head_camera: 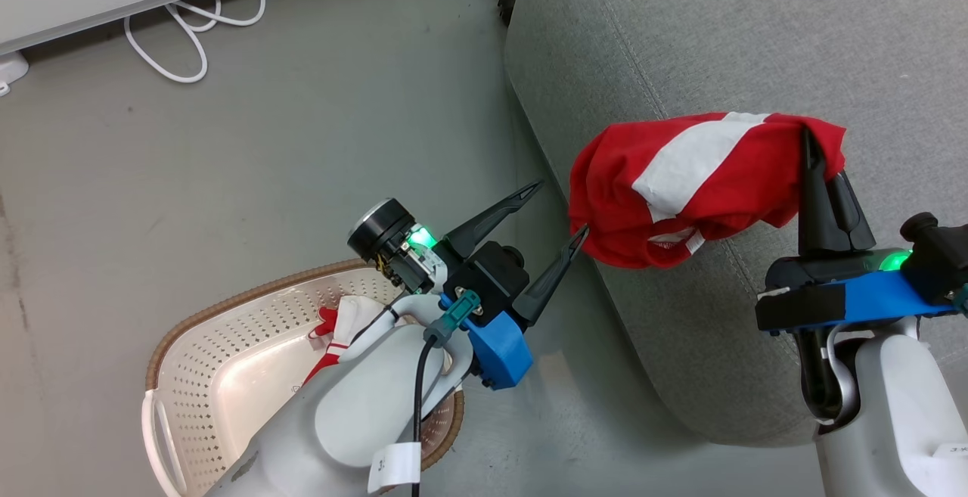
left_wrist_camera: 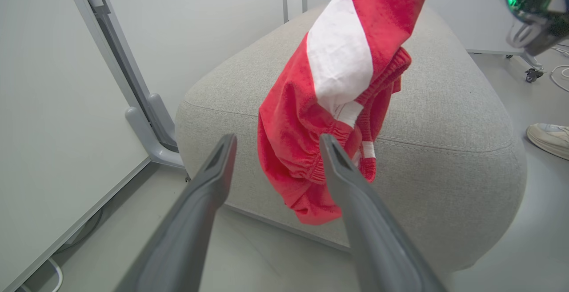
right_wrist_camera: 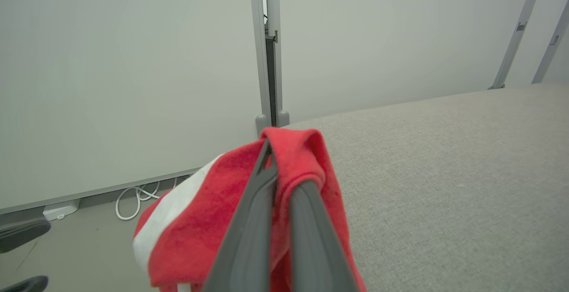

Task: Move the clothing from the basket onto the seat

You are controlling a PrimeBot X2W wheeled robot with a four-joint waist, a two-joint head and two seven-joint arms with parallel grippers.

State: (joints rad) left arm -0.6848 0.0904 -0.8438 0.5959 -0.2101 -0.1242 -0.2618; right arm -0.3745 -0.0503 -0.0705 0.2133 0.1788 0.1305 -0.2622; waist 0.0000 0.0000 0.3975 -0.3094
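Red garment [head_camera: 681, 179] is up in the air, pinched at one end by the right tool [head_camera: 809, 141], whose fingers are clamped together on a fold of the cloth. The rest droops leftward over the rounded edge of the grey seat [head_camera: 718, 28], and the lowest hem hangs past the side seam. I can't tell whether it brushes the upholstery.

The left tool [head_camera: 560, 209] sits just beside that hanging hem with its fingers spread wide, holding nothing.

Behind and below it, a second garment [head_camera: 340, 327] lies in the basket [head_camera: 197, 376], partly hidden by the left forearm. The basket stands on the floor [head_camera: 302, 141], near the seat's corner.

The broad seat top beyond the cloth is bare. Open floor runs to a white cable [head_camera: 189, 35] by the wall panel. A shoe [left_wrist_camera: 551, 138] rests on the floor beside the seat.
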